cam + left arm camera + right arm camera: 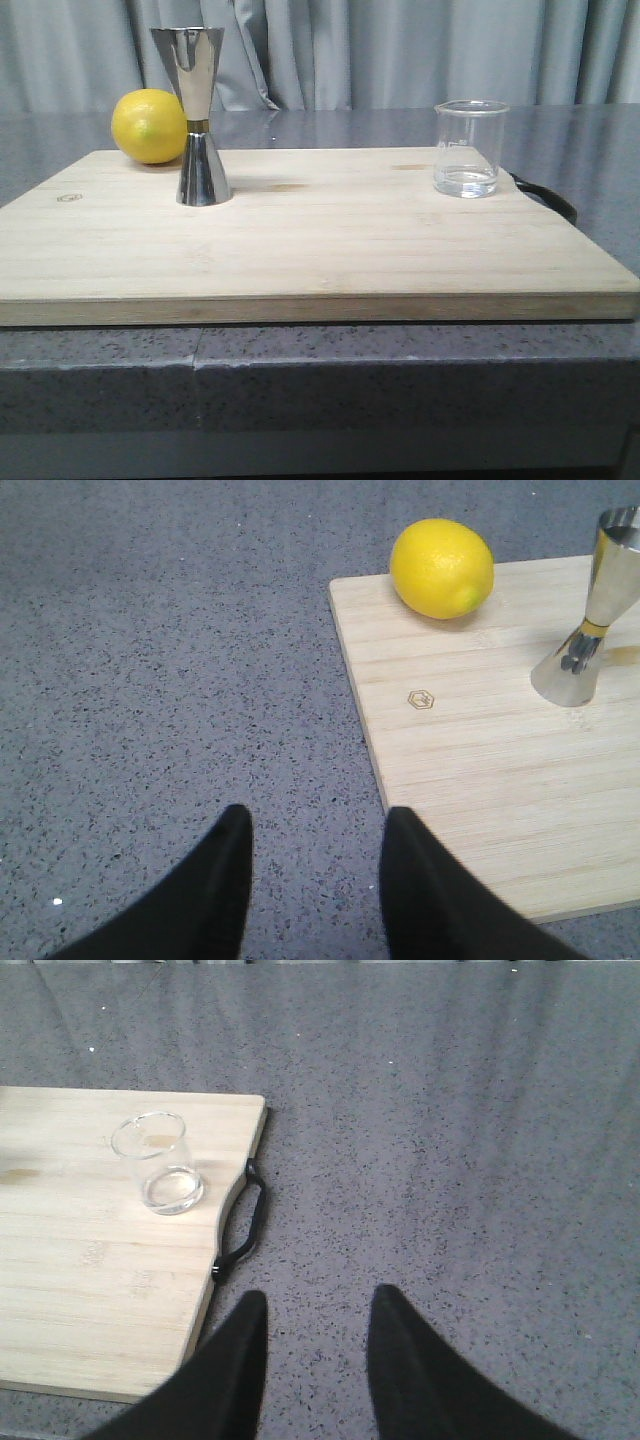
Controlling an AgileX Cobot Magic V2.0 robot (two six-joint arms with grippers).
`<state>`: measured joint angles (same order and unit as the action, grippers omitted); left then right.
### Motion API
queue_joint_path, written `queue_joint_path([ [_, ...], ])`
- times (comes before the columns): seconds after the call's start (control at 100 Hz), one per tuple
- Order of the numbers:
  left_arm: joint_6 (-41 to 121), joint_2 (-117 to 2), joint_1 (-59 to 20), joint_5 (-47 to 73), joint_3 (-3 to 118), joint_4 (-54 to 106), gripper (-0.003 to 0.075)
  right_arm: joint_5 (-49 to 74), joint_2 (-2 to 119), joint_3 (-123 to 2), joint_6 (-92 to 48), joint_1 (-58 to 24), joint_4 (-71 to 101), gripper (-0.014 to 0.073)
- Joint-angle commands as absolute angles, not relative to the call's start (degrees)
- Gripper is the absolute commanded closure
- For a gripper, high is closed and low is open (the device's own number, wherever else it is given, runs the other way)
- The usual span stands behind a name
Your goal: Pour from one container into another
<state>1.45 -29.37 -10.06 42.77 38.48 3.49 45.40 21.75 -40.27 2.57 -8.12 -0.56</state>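
A bamboo cutting board (320,235) lies flat on the grey speckled bench (90,130) and carries everything else. Toward the board's far right corner stands the clear glass beaker (469,148), upright, with faint printed marks on its wall; whether it holds any liquid cannot be told. Just off the board's right edge beside the beaker curves the board's black handle (245,1222). Toward the board's far left stands the steel jigger (198,115) — hourglass-shaped, upright on its narrower cone, with a thin gold band at the waist — well apart from the beaker. A yellow lemon (149,126) rests at the board's far left edge, just behind and to the left of the jigger; from the front the two overlap, while the left wrist view shows a gap between them. A small hexagon logo (420,699) is burned into the board near its left edge. The left end effector (315,880) hangs over the bench beside the board's left edge, its dark fingers spread and holding nothing. The right end effector (315,1360) hangs over the bench off the board's right edge, near the handle — fingers likewise parted and empty.
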Motion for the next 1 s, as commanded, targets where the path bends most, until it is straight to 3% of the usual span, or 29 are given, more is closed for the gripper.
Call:
queue_joint_path([
  [0.0, 0.8, -29.6, -10.5, 38.1, 39.9, 4.1, 0.0605, 40.8, 22.1, -41.6, 2.6, -7.9, -1.4, 0.0518],
  [0.12, 0.8, -29.6, -10.5, 38.1, 39.9, 4.1, 0.0741, 40.8, 22.1, -41.6, 2.6, -7.9, -1.2, 0.0603],
  [0.24, 0.8, -29.6, -10.5, 37.7, 39.9, 4.1, 0.0739, 40.8, 22.1, -41.6, 2.6, -7.9, -1.2, 0.0664],
  [0.75, 0.8, -29.3, -10.5, 37.6, 39.6, 4.1, 0.0739, 41.5, 22.1, -41.6, 2.6, -7.9, -1.2, 0.0664],
  [0.99, 0.8, -18.2, -8.5, 28.5, 27.1, 3.8, 0.0739, 41.5, 22.1, -41.6, 2.6, -7.9, -1.2, 0.0664],
])
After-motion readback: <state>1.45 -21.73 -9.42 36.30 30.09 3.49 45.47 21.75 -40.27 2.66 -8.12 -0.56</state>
